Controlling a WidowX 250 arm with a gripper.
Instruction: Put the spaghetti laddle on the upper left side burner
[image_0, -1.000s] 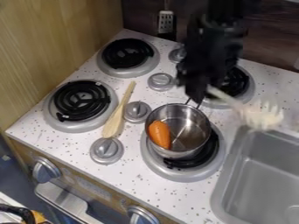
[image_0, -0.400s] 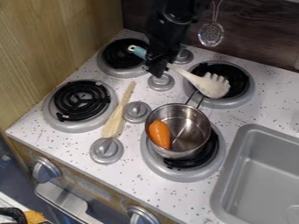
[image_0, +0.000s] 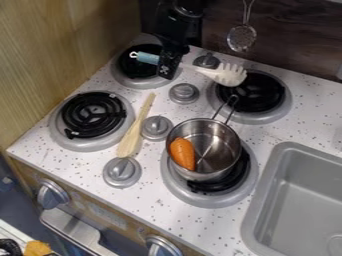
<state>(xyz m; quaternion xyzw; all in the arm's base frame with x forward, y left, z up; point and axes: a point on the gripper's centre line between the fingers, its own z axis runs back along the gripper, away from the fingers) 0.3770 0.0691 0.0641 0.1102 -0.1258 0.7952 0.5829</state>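
Currently the end effector (image_0: 168, 69) is closed on the spaghetti ladle (image_0: 206, 72), gripping it near the blue handle's inner end, above the worktop (image_0: 168, 197). Handle end sits over the upper left burner (image_0: 127, 79), white toothed head over the upper right burner's (image_0: 257, 95) edge. White marking on one finger, too small to read.

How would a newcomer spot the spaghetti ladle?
Find the white stovetop, then the gripper at its far side. It holds the ladle. Blue handle and white pronged head set it apart from the plain wooden spoon and hanging skimmer.
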